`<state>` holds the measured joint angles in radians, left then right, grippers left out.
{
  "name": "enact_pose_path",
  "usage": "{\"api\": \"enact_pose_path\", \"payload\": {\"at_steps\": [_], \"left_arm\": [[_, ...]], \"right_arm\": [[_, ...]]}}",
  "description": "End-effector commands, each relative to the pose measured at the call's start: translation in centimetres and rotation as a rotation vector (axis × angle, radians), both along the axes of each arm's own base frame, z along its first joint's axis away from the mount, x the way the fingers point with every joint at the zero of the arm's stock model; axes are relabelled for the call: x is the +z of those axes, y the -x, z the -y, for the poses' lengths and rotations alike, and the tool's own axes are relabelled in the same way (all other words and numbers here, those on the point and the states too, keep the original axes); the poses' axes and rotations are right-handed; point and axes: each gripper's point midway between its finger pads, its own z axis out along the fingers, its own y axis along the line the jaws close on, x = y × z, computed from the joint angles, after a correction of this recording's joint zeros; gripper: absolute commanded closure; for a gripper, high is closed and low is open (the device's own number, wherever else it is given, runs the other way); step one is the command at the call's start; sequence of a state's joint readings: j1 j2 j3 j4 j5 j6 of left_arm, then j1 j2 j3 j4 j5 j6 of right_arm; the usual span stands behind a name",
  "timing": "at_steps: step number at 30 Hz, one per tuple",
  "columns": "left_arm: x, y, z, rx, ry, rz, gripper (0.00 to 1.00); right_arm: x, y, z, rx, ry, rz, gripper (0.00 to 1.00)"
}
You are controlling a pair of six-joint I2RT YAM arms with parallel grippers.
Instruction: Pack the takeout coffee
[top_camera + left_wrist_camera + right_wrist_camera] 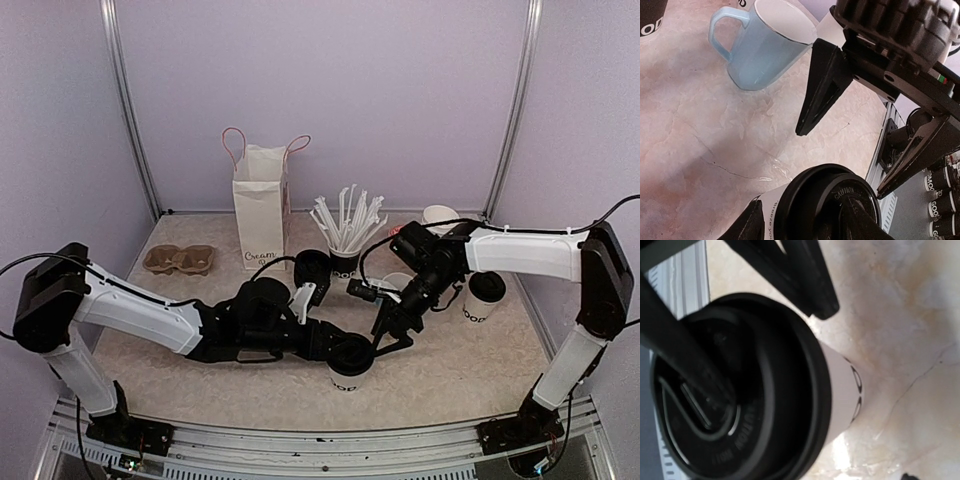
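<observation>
I am seeing my left gripper (pixel 349 353) straddling the black-lidded GOOD cup (pixel 343 381), and I cannot tell if it is gripping. My right gripper (pixel 840 164) is hovering over it, jaws apart.

Soft, even overhead light fills the top view, leaving only faint, diffuse shadows on the mottled beige stone-patterned bench (pixel 470 360). From the left wrist the light-blue handled ceramic mug (pixel 765 50) looks crisp, and a small glare patch shines on the bench. From the right wrist the white paper cup with a black plastic lid (pixel 765 390) sits close and blurred, with thin highlights on its lid and a bright hotspot beside it.
</observation>
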<state>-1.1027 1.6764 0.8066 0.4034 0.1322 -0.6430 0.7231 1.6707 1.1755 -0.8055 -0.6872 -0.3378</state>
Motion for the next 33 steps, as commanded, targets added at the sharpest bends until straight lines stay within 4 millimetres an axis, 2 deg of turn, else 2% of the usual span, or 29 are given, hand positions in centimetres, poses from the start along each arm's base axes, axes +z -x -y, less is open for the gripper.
{"api": "enact_pose_path", "payload": {"at_steps": [1, 5, 7, 11, 13, 18, 22, 28, 33], "left_arm": [[-6.7, 1.6, -2.8, -0.007, -0.19, -0.07, 0.49], [-6.4, 1.5, -2.6, -0.008, -0.181, -0.054, 0.48], [-5.7, 1.2, -2.4, -0.003, -0.171, -0.034, 0.47], [-1.8, 0.0, -1.4, 0.013, -0.118, 0.05, 0.44], [0.0, -0.6, -0.8, 0.016, -0.099, 0.086, 0.43], [4.1, -1.2, -0.2, 0.028, -0.036, 0.137, 0.4], [5.7, -0.8, -1.0, 0.057, -0.029, 0.155, 0.39], [4.4, 1.9, -3.5, 0.099, -0.064, 0.089, 0.38], [2.4, 4.4, -3.5, 0.086, -0.096, 0.017, 0.39]], "right_arm": [[-2.8, -1.6, 0.7, -0.036, 0.094, 0.039, 0.44], [-2.9, -1.6, 0.7, -0.034, 0.094, 0.037, 0.45], [-2.3, -1.4, 0.4, -0.021, 0.074, 0.028, 0.45], [1.0, -0.1, -0.9, 0.043, -0.051, -0.016, 0.43], [2.1, -0.1, -1.1, 0.05, -0.079, -0.004, 0.4], [3.1, 0.0, -0.8, 0.059, -0.084, 0.038, 0.36], [4.0, -0.2, -0.8, 0.064, -0.093, 0.066, 0.35], [4.2, -1.3, -1.2, 0.075, -0.089, 0.119, 0.35], [2.5, -0.9, -1.3, 0.094, -0.063, 0.09, 0.35]]}}
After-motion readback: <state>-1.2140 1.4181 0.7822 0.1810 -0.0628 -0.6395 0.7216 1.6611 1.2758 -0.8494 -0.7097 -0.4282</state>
